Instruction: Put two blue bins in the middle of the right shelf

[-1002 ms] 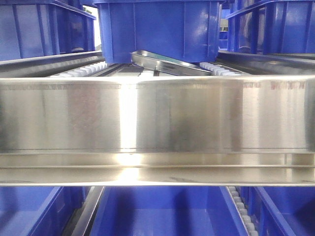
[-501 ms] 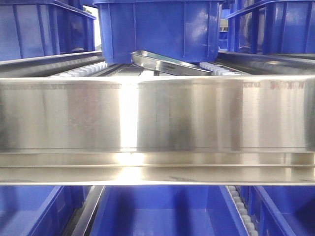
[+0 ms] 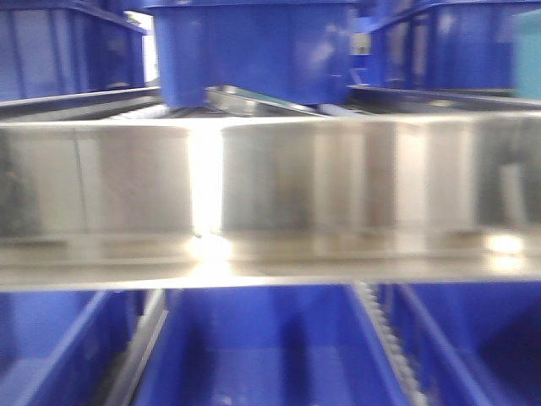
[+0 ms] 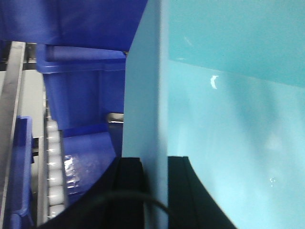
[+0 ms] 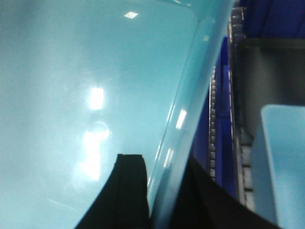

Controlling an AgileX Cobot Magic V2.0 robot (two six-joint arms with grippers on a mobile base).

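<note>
Front view, blurred: a steel shelf rail (image 3: 270, 186) spans the frame. Far behind it, a dark blue bin (image 3: 254, 51) sits at upper centre with a tilted steel tray (image 3: 254, 101) just under its base. More dark blue bins (image 3: 262, 355) fill the level below the rail, and a pale sliver at the far right edge (image 3: 528, 51) is too blurred to identify. Neither of my grippers appears in this view. Left wrist view: my left gripper (image 4: 153, 162) is pinching the upright wall of a light blue bin (image 4: 228, 119), with one black finger (image 4: 129, 186) on each face of the wall. To the left lie dark blue shelf bins (image 4: 81, 95) and a row of white rollers (image 4: 53, 167). Right wrist view: my right gripper (image 5: 164, 176) likewise clamps a light blue bin wall (image 5: 71, 95) near its rounded corner. A second light blue bin (image 5: 281, 157) stands to the right, beyond a roller track (image 5: 213, 143). I cannot tell whether both grippers hold the same bin.
</note>
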